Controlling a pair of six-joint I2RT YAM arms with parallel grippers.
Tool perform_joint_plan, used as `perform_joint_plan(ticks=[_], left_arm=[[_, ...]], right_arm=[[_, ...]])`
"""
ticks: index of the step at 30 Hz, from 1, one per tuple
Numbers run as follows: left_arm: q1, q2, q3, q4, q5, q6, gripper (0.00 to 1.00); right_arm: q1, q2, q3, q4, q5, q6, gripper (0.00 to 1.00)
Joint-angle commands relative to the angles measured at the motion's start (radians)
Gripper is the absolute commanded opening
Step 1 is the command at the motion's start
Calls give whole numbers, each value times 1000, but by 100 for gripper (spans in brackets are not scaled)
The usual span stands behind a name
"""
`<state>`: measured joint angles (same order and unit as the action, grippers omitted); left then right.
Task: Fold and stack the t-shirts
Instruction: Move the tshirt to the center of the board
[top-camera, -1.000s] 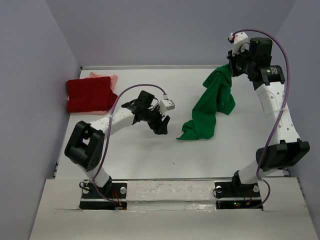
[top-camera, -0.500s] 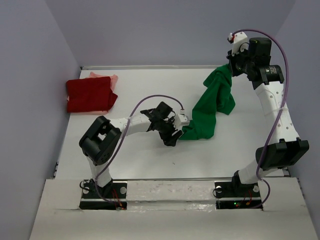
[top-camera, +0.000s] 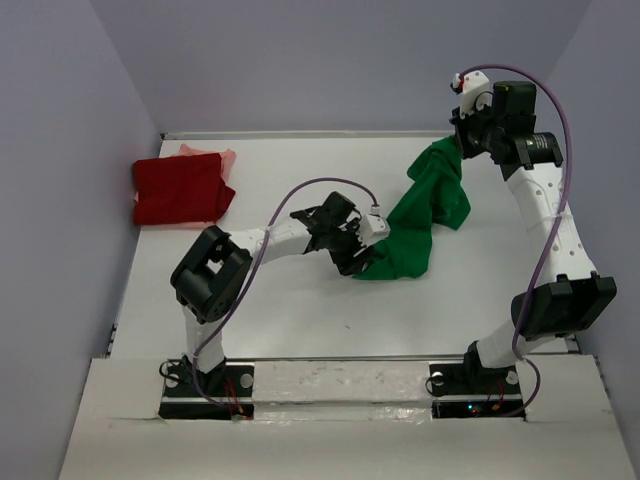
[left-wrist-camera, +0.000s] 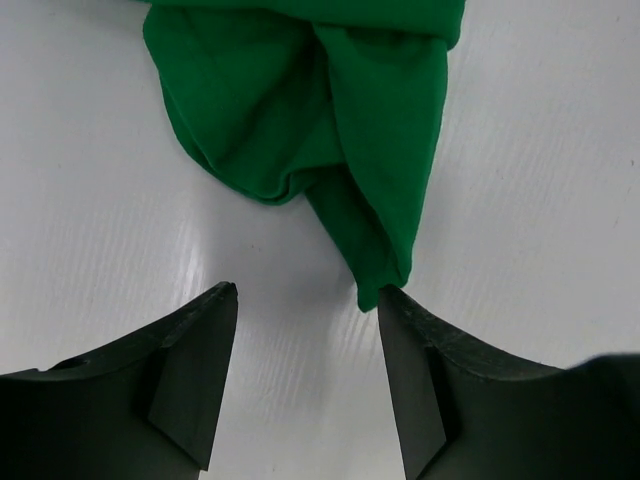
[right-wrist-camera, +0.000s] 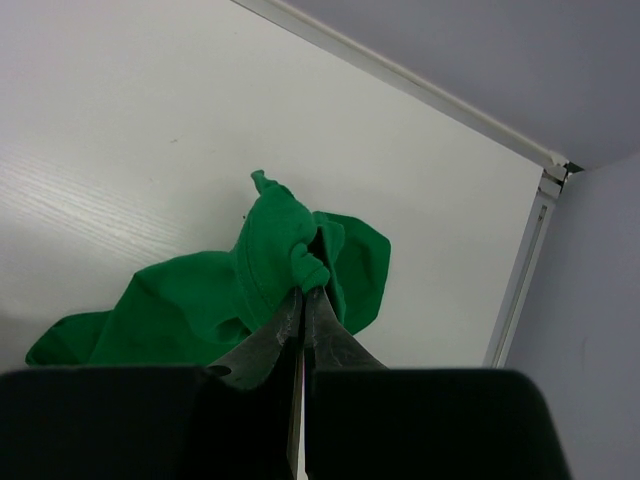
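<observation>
Green t-shirt (top-camera: 428, 205) hangs from the right gripper (right-wrist-camera: 308, 292), whose jaws are clenched on a bunched corner at the upper right of the top view. Its lower end rests on the table (top-camera: 290, 310) at frame centre. Left gripper (left-wrist-camera: 305, 300) has its jaws spread and grasps nothing, with the shirt's lowest tip just beside 1 finger. The grasp probably goes best if it closes on that free tip alone, clear of the folded bulk beside it. Dark red t-shirt (top-camera: 180, 190) lies folded over the pink t-shirt (top-camera: 222, 158) at upper left.
</observation>
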<state>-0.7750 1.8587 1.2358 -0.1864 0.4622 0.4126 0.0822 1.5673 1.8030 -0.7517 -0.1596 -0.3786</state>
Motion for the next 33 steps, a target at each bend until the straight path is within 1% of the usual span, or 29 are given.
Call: perform_joint_plan(ticks=[1,5,6,9,11,12,15,17,20,21,25,33], left_arm=[[-20,25,65,-7,21,17,68],[-23,40,68,-15,44,29,67],[-24,40,67,-19,50,34,65],[-32,40,67,-33,52,44,63],[-38,40,68,-42,52,52,60],[-43,40,71,-53,55,58,54],[-46,39,86,-91,90,66,50],[-47,30,96,-107,119,63,50],[-58,23,96,-116,124,64,51],[-63,23,97,-122,124,68,53],[-73,19,102,-143,109,84,58],[-82,25,84,-147,89,100,61]], right_arm=[[-1,3,19,48,3,-11,0],[-1,5,18,48,6,-17,0],[-1,7,15,48,5,-16,0],[-1,7,7,48,0,-16,0],[-1,5,2,48,-3,-16,0],[-1,8,1,48,-3,-16,0],[-1,11,-2,49,-6,-16,0],[-1,13,-5,49,-8,-16,0],[-1,14,-10,49,-9,-14,0],[-1,14,-10,49,-11,-14,0],[-1,13,-13,49,-12,-16,0],[-1,4,-16,51,-24,-14,0]])
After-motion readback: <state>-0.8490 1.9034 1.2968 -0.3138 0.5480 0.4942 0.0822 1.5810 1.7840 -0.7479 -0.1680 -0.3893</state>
